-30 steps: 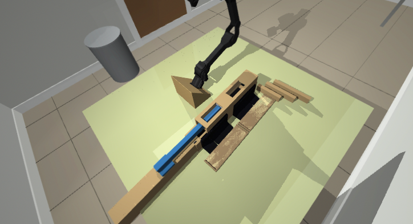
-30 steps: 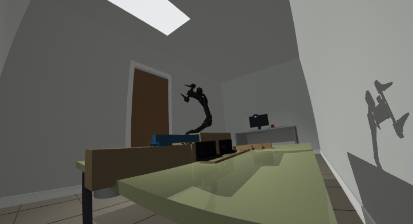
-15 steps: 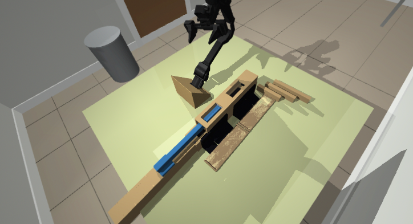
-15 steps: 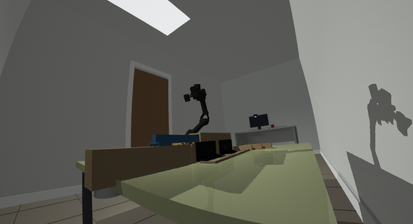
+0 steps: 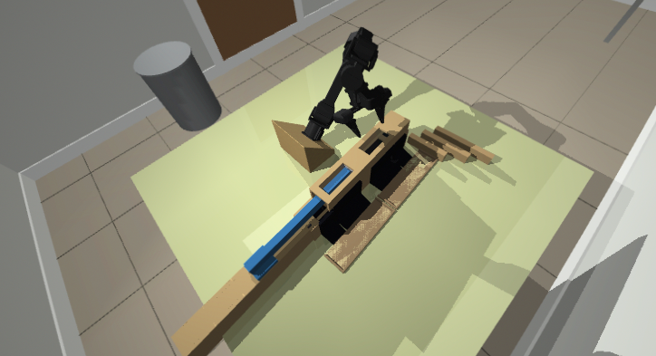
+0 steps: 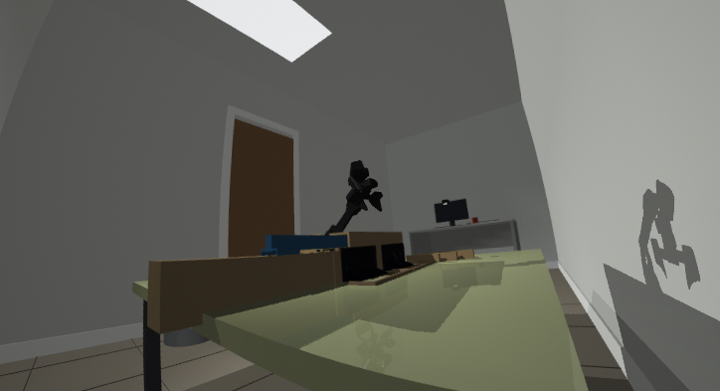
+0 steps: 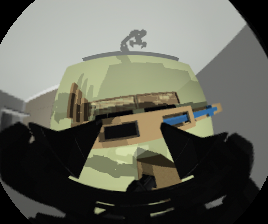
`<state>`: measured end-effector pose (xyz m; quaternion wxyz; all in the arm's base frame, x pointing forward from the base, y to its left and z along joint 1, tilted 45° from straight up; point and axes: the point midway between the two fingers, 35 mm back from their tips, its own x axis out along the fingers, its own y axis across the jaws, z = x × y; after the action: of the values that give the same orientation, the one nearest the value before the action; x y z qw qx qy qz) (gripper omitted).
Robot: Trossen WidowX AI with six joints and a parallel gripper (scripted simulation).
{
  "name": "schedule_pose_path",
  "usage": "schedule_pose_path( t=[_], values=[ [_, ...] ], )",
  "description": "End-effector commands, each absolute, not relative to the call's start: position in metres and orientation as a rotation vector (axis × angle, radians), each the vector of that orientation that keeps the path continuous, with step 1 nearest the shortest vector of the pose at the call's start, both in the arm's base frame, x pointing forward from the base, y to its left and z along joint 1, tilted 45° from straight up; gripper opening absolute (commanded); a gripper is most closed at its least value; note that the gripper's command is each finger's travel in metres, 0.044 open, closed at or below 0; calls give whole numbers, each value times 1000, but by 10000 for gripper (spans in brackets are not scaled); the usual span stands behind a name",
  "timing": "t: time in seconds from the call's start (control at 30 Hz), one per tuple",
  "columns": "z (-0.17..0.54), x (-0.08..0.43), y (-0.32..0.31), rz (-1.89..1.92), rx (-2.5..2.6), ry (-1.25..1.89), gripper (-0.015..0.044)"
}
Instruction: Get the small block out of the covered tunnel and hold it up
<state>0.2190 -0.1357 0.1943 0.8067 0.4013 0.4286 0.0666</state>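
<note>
Block hidden, presumably under tunnel roof [image 5: 359, 159] [image 7: 146, 129]; blue handle [image 5: 286, 229] [image 6: 306, 241] [image 7: 205, 112] protrudes endwise. Claw [image 5: 371, 129] [image 6: 371, 208] [image 7: 132, 123] open, empty, near roof.

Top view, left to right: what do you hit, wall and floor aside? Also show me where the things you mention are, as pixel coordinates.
Gray bin [image 5: 197, 94] → wooden wedge [image 5: 294, 144] → tunnel [image 5: 355, 160] [image 7: 152, 127] → three loose rods [image 5: 452, 144] [image 7: 77, 106]. Blue cage and long beam left out, since they overlap others.
</note>
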Motion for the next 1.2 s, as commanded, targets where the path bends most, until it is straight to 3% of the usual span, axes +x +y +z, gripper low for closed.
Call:
schedule_pose_path(
  t=[0.0, 0.37, 0.73, 1.17],
  values=[
    [186, 233, -87, 427, 839, 888, 440],
    [180, 238, -88, 482, 779, 875, 440],
    [85, 262, -210, 677, 40, 845, 440],
    [-45, 246, -301, 988, -601, 783, 440]
  ],
)
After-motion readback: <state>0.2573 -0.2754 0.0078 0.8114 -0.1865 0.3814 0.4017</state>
